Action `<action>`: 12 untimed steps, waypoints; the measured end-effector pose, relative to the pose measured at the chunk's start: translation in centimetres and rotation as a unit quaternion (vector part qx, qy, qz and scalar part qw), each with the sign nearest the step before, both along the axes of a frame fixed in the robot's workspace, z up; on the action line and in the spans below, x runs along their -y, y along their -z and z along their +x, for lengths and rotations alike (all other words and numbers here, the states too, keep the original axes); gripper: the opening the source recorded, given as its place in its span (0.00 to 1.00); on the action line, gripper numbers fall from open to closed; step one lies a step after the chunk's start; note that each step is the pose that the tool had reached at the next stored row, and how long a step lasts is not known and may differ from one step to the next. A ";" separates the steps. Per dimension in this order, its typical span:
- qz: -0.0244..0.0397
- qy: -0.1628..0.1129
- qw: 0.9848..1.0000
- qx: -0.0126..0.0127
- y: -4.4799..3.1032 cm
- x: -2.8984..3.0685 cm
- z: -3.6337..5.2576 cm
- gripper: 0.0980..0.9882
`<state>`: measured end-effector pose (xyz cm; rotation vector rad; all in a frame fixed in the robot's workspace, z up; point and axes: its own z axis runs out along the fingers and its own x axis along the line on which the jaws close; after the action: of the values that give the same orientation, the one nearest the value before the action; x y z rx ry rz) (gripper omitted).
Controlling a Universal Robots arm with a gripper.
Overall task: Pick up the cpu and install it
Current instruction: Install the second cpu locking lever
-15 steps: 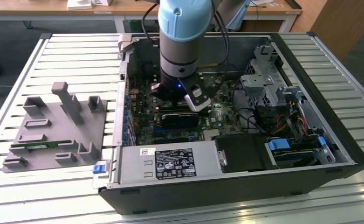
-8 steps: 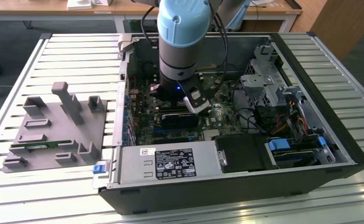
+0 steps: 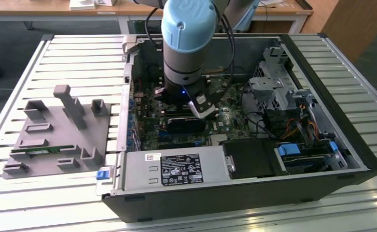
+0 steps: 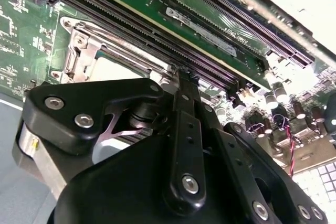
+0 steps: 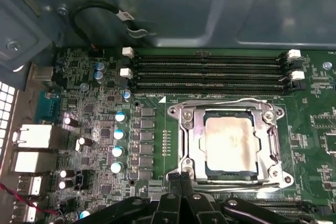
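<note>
A robot arm reaches down into an open computer case (image 3: 342, 145) on a slatted table (image 3: 78, 53), where the cpu (image 5: 231, 144) already lies flat in its metal-framed socket (image 5: 229, 145) on the green board. The placing step looks done. The tool (image 5: 180, 178), fingers pressed together and empty, hangs just beside the socket's edge.

An open computer case (image 3: 342, 145) lies on a slatted table (image 3: 78, 58) — motherboard (image 3: 233, 121) exposed, power supply (image 3: 175, 169) along its near edge. Well apart, toward the exterior view's left, sits a grey fixture (image 3: 53, 130).
</note>
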<state>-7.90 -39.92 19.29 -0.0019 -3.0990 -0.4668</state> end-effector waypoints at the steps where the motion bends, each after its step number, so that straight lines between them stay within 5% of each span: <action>1: 0.001 0.000 1.000 0.000 0.05 -0.04 -0.03 0.01; 12: 0.003 0.000 1.000 0.000 0.20 -0.42 -0.30 0.01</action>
<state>-8.21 -39.50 19.09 -0.0018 -3.0974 -0.4772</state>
